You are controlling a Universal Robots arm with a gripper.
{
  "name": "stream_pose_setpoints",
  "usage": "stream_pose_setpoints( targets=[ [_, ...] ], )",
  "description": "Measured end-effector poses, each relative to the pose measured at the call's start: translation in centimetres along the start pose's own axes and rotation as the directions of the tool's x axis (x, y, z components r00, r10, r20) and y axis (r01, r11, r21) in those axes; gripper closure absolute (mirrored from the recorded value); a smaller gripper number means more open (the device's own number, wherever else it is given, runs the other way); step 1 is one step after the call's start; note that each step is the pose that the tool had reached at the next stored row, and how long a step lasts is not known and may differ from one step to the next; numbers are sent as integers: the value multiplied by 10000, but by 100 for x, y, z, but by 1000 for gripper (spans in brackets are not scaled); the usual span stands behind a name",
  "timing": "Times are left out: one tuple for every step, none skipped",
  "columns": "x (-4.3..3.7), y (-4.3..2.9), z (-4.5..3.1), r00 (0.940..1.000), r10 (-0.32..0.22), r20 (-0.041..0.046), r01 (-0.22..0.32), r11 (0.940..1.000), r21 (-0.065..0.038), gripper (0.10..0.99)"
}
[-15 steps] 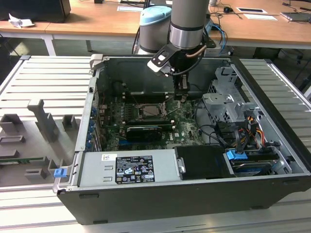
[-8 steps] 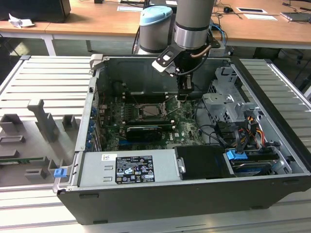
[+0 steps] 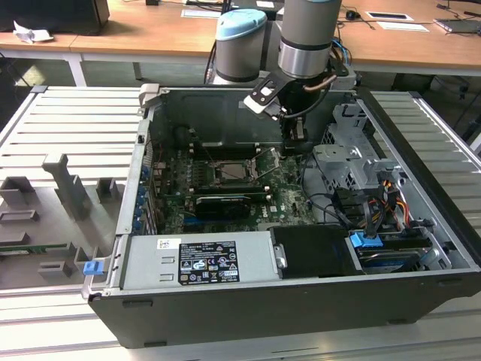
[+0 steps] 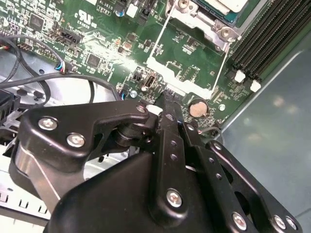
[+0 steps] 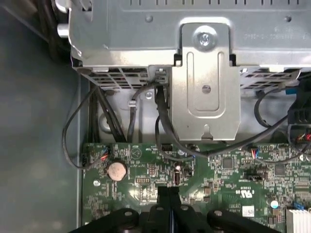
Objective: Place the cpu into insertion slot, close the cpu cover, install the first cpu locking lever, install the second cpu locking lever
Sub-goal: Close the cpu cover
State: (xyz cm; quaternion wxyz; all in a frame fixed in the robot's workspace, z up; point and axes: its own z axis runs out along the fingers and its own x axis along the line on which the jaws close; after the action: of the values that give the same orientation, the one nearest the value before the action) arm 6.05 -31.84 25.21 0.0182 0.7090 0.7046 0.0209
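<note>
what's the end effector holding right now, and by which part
Apparently nothing: the end effector is shut, with nothing visible between its tips. In the second wrist view it sits close to the edge of the open cpu cover.

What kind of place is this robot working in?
Probably a robotics lab or computer-assembly workshop. An open black desktop computer case with a green motherboard lies on a ribbed grey metal workbench. A grey robot arm hangs over it, and wooden desks stand behind.
</note>
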Motion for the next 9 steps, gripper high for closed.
stream_pose_setpoints(
  targets=[
    [0, 0, 17, 10000, 2, 1, -2, 10000, 0, 980],
    [0, -1, 27, 10000, 3, 0, -3, 10000, 0, 980],
    [0, 0, 32, 10000, 1, 0, -1, 10000, 0, 980],
    [0, 0, 32, 10000, -1, 4, 1, 10000, 20, 980],
    [0, -1, 33, 10000, -1, 1, 1, 10000, 43, 980],
    [0, -5, 33, 10000, 1, 0, -1, 10000, 56, 980],
    [0, -14, 30, 10000, 0, 0, 0, 10000, 83, 980],
    [0, -36, 20, 10000, 0, -1, 0, 9999, 117, 980],
    [0, -56, 11, 10000, 1, -3, -1, 9999, 130, 980]
  ],
)
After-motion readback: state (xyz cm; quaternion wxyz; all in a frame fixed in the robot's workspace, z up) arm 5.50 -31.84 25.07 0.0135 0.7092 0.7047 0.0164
